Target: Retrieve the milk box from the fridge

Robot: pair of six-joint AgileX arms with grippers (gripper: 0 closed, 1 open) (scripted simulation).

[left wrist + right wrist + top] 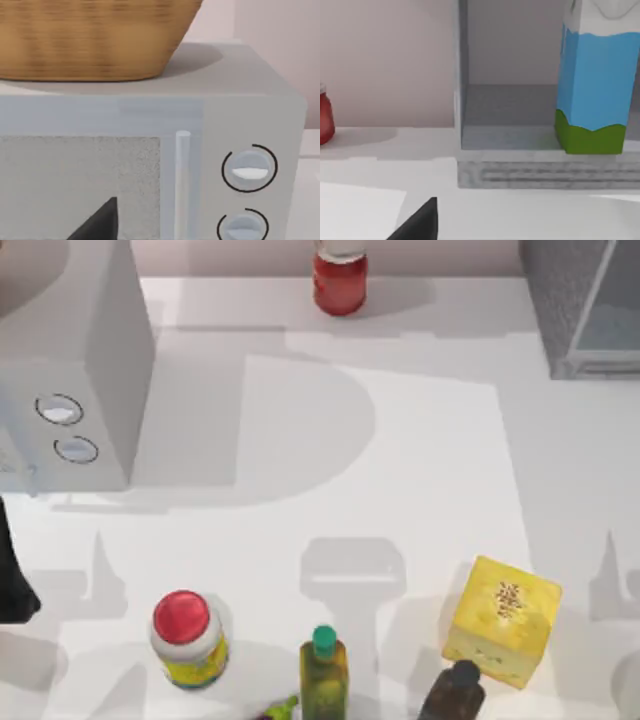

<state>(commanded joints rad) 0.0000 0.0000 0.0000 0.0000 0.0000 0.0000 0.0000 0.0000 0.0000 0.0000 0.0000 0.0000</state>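
The milk box (592, 85), a white gable-top carton with blue sides and a green base band, stands upright on the floor inside the fridge (520, 170) in the right wrist view. Seen from the top, the grey speckled fridge (565, 300) with its pale blue-grey panel sits at the table's far right corner. A dark part of my right gripper (420, 222) shows low in the right wrist view, well short of the fridge. My left arm (12, 570) is parked at the table's left edge, and its gripper (100, 222) faces the white box with two dials (150, 115).
The white box with two dials (90, 360) stands at far left with a wicker basket (95, 40) on top. A red jar (340, 280) is at the back middle. Along the front are a red-lidded jar (187, 635), a green-capped bottle (323, 670), a dark bottle (455, 692) and a yellow cube box (503, 618).
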